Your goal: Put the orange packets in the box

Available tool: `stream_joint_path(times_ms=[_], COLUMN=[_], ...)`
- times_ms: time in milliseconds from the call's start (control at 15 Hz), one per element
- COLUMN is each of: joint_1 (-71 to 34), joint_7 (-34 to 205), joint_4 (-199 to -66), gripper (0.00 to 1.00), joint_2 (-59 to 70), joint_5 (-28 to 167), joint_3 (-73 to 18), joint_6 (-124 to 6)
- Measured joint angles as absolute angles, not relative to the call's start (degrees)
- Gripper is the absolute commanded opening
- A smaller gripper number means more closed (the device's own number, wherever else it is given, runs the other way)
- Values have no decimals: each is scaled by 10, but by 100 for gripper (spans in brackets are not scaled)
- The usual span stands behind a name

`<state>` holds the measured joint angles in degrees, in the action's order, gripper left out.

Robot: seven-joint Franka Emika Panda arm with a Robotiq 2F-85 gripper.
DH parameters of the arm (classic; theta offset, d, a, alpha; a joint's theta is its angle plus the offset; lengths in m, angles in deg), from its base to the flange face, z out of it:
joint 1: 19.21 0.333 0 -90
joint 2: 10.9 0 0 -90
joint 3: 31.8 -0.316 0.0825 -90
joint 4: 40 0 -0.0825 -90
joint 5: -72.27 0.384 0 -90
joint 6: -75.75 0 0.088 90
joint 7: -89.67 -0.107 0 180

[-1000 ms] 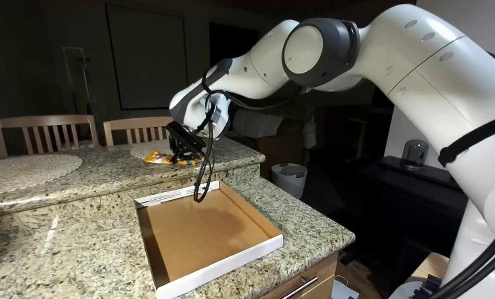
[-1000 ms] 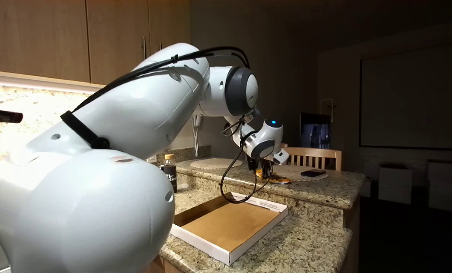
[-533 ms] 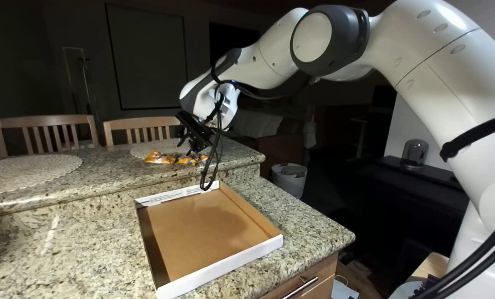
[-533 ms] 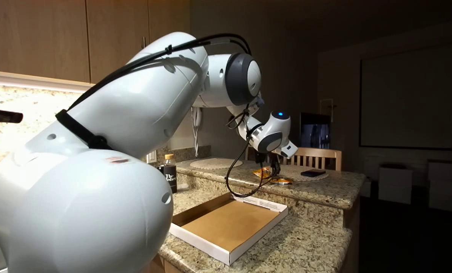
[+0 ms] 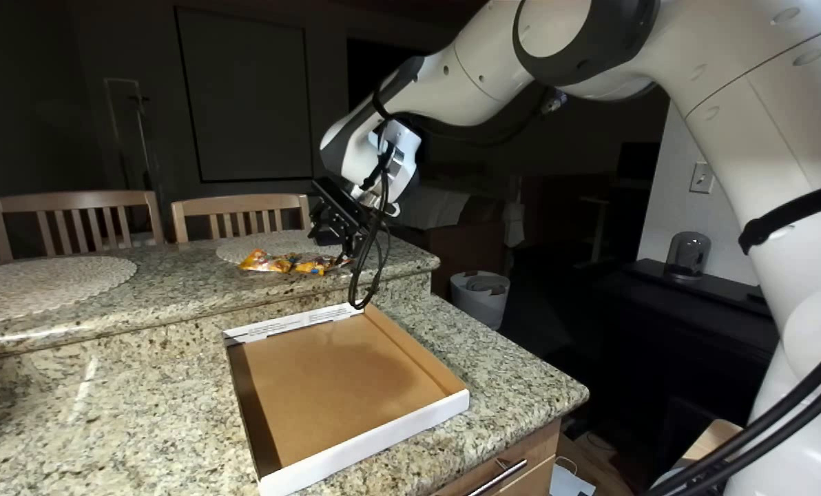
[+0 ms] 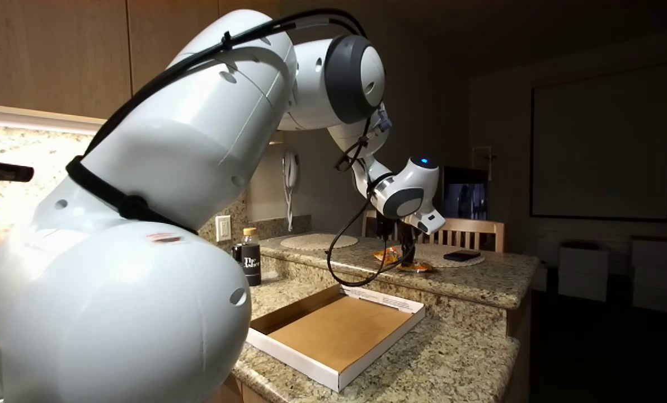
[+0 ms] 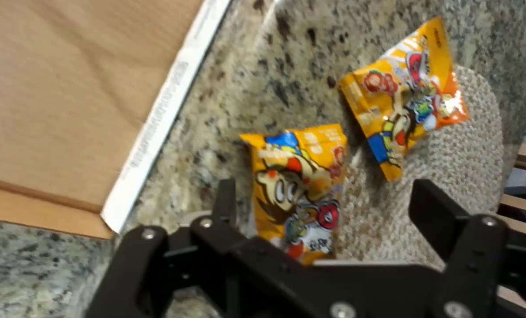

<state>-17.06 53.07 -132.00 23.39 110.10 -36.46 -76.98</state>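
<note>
A: What takes up the most room?

B: The two-level granite counter (image 5: 121, 420); then the white robot arm (image 5: 686, 62), filling 1 to 4 o'clock in an exterior view

A: And after those?

B: The white-walled cardboard box (image 5: 376, 441), on the lower level at 7 o'clock in that view, brown floor facing up. On the upper level, two round woven placemats (image 5: 45, 286) lie toward 9 o'clock

A: Next size down?

B: The black gripper (image 7: 324, 194), low over the upper level, its fingers spread wide

A: Around anything?

B: In the wrist view a cartoon-printed orange packet (image 7: 298, 194) lies between the fingers, with granite showing on its 9 o'clock side and placemat on its 3 o'clock side; the gripper hides its 6 o'clock end. Whether the fingertips touch the surface below, I can't tell

A: Any more like it?

B: A second cartoon-printed orange packet (image 7: 408, 97), turned askew, just beside the first but apart, toward 2 o'clock, partly over the placemat's rim. Both lie on the upper level, while the box's white edge shows at 10 o'clock in the wrist view
</note>
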Motion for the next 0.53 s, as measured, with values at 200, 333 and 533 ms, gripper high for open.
stream_joint_path(times_ms=[200,333,533], joint_1=[-176,-175,-175], joint_7=[531,531,531], joint_4=[-1350,-1359,-1360], gripper=[100,100,74], joint_2=[223,221,221], joint_5=[1136,1148,1150], joint_3=[-374,-375,-373], joint_6=[-744,-744,-744])
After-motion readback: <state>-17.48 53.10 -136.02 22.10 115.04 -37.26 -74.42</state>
